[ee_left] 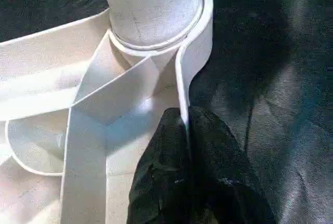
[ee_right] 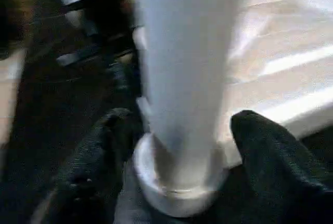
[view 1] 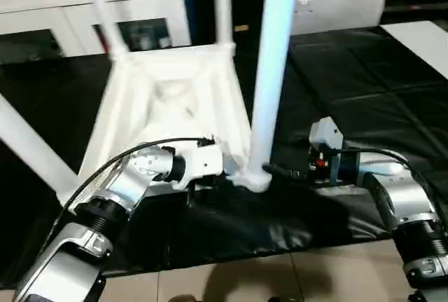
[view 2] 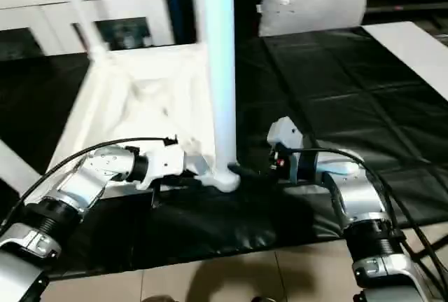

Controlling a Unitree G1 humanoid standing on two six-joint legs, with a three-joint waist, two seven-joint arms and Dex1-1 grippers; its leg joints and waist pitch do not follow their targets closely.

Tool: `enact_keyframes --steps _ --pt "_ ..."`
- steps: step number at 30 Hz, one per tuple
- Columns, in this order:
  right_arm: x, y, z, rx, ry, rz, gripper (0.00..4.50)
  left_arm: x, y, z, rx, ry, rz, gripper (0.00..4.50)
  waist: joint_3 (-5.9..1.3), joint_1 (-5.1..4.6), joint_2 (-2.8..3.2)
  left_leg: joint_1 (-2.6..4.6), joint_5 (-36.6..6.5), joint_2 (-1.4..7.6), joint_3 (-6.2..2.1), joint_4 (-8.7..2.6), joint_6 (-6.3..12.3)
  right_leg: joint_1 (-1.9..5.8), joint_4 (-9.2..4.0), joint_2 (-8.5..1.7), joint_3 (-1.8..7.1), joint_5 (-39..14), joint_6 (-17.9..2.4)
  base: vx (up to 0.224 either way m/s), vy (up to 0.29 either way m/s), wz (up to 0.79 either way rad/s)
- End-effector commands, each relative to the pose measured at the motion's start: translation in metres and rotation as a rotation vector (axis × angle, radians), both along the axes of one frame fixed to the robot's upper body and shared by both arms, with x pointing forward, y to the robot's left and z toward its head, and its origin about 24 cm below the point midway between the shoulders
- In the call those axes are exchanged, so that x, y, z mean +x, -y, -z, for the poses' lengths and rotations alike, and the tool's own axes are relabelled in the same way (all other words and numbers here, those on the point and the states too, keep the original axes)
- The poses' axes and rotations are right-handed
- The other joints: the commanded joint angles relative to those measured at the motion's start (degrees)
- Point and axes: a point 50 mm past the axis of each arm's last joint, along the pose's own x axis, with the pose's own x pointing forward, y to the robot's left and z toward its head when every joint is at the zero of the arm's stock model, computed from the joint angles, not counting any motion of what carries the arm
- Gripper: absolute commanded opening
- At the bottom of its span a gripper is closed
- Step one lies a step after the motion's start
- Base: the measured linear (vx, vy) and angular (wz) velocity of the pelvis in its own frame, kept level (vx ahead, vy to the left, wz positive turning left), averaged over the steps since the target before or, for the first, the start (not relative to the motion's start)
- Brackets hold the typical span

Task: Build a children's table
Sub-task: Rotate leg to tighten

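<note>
While the upturned tabletop (view 1: 168, 106) lies ribs-up on the black mat (view 1: 364, 106), you have this stock: one near-corner leg (view 1: 269, 71) standing upright in its round socket (view 1: 253, 178); further legs risen from the far corners.

Left hand (ee_left: 190, 146): fingers pressed together, pinching the tabletop's raised rim just beside that socket.

Right hand (ee_right: 177, 146): fingers spread, one on each side of the leg's base, apart from the tube.

Risk, as a judgement: if the leg is not fully seated, a sideways nudge from your right hand could tilt it out; loosening the rim pinch would let the tabletop slide.
</note>
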Motion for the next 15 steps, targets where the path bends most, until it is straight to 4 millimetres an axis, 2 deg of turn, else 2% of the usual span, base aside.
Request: enact_keyframes --steps 1,5,9,14,15 --pt "0.0043 -0.0046 -0.0042 -0.001 0.002 -0.036 3.01 -0.0077 0.0068 0.0076 0.073 -0.018 0.097 0.0 -4.35 0.09 -0.73 -0.41 1.63 4.94 -1.36 -3.91 7.08 4.01 -3.19 -5.76 5.09 -12.72 -4.16 0.0 0.0 0.0" --pt "0.0071 -0.0051 -0.0031 0.007 -0.007 -0.045 2.81 -0.0075 0.0081 0.0073 0.066 -0.021 0.103 0.0 -4.3 0.41 -0.97 -0.32 0.88 4.91 -1.32 -4.0 6.1 3.96 -3.41 -5.68 5.06 -15.18 -3.18 0.0 0.0 0.0" --pt "0.009 -0.0054 -0.0031 0.008 -0.013 -0.058 2.36 -0.0072 0.0081 0.0066 0.064 -0.023 0.105 0.0 -4.45 0.46 -1.06 -0.37 2.08 4.92 -1.35 -3.91 6.39 3.92 -3.07 -5.66 5.09 -13.76 -3.47 0.0 0.0 0.0" --pt "0.0109 -0.0084 -0.0029 0.017 -0.023 -0.073 1.95 -0.0066 0.0078 0.0067 0.065 -0.025 0.102 0.0 -4.41 0.5 -0.92 -0.4 2.3 4.9 -1.29 -3.86 6.64 3.9 -3.14 -5.6 5.06 -13.82 -3.52 0.0 0.0 0.0" --pt "0.0109 -0.0087 -0.0027 0.018 -0.024 -0.074 1.9 -0.0065 0.0078 0.0068 0.065 -0.025 0.102 0.0 -4.43 0.52 -0.71 -0.34 2.24 4.94 -1.33 -3.85 6.55 3.88 -3.15 -5.62 5.06 -13.86 -3.53 0.0 0.0 0.0"
